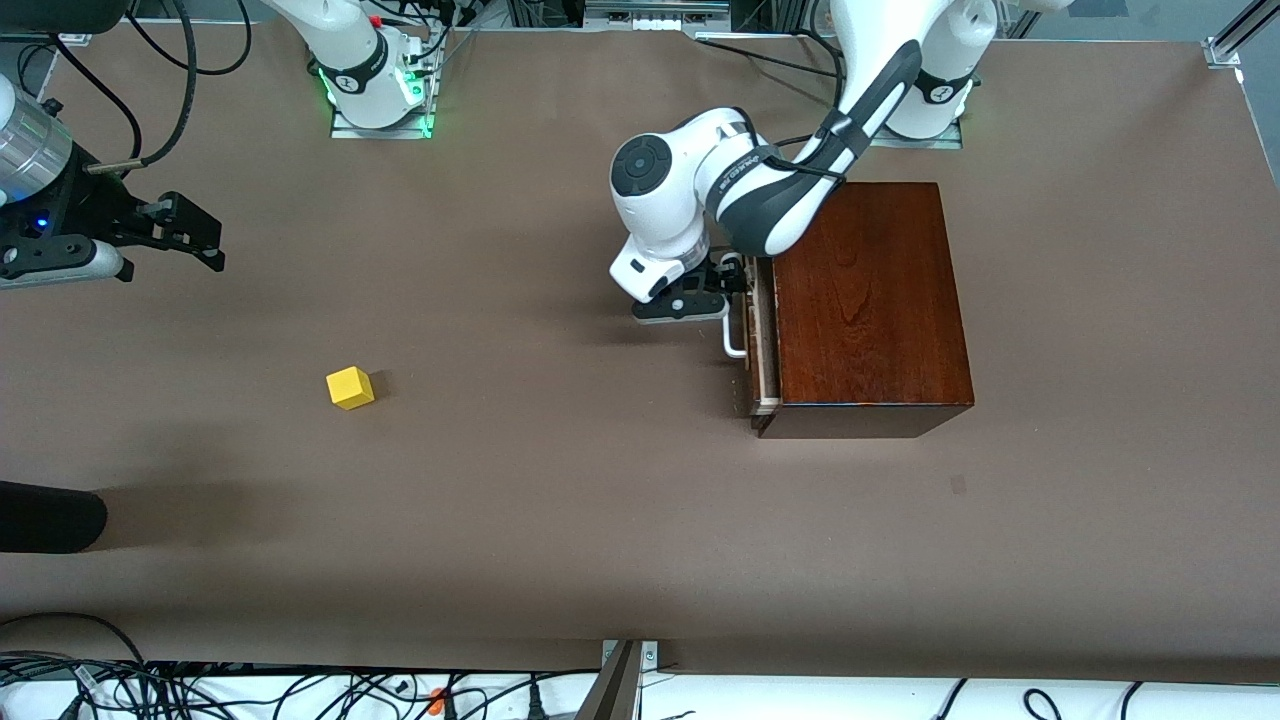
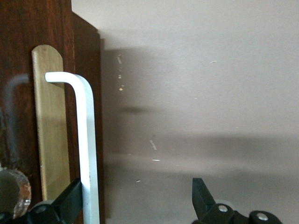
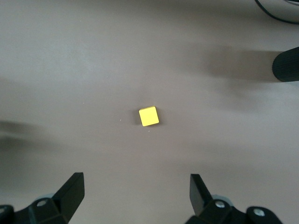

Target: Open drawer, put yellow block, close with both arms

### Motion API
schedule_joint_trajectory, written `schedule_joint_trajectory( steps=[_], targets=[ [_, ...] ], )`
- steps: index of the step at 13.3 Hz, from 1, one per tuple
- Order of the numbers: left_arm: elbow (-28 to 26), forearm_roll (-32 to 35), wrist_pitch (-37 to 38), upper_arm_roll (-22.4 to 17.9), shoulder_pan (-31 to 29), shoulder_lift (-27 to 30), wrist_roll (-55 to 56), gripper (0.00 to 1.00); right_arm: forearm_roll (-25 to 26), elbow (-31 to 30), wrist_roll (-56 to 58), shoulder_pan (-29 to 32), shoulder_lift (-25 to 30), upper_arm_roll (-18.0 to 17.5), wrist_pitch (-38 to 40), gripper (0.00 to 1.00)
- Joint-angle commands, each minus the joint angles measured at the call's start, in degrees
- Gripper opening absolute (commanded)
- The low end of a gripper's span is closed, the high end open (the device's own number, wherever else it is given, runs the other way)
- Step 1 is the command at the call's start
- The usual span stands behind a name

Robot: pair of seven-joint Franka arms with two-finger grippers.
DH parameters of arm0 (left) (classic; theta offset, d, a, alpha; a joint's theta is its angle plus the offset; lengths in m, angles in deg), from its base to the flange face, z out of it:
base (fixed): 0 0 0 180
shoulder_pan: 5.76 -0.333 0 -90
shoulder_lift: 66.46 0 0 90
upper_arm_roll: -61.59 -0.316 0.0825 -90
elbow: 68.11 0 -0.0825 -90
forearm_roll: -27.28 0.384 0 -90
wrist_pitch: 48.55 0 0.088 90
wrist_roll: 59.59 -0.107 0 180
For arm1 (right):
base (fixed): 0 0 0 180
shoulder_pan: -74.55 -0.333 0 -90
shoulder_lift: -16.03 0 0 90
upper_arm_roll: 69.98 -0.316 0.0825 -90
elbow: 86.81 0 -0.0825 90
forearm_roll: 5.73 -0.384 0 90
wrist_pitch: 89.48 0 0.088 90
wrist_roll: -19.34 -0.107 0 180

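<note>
Toward the left arm's end of the tabletop sits the box, its drawer slightly out. Left claw gapes around the handle. Right claw hangs released over bare tabletop above the yellow block.

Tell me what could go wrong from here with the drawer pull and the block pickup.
The left gripper is open around the white handle, which sits off-centre against one finger, so closing may twist or slip. The drawer is barely out. The right gripper, open and high over the yellow block, could nudge it when descending.
</note>
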Motion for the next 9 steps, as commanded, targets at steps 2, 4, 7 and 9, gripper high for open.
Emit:
schedule_joint_trajectory(
  steps=[2, 4, 7, 9],
  targets=[
    [8.0, 0.7, -1.4, -0.1, 3.3, -5.5, 2.3, 1.00, -0.1, 1.4, -0.7, -0.1, -0.5, -0.2, 0.7, 1.00],
    [9.1, 0.7, -1.4, -0.1, 4.3, -6.0, 2.8, 1.00, -0.1, 1.4, -0.7, -0.1, -0.4, -0.2, 0.8, 1.00],
    [11.9, 0.6, -1.4, -0.1, 5.7, -7.7, 2.9, 1.00, -0.1, 1.4, -0.7, -0.1, -0.5, -0.2, 0.7, 1.00],
    [14.1, 0.6, -1.4, -0.1, 6.5, -8.7, 2.9, 1.00, -0.1, 1.4, -0.7, -0.1, -0.5, -0.2, 0.8, 1.00]
  ],
)
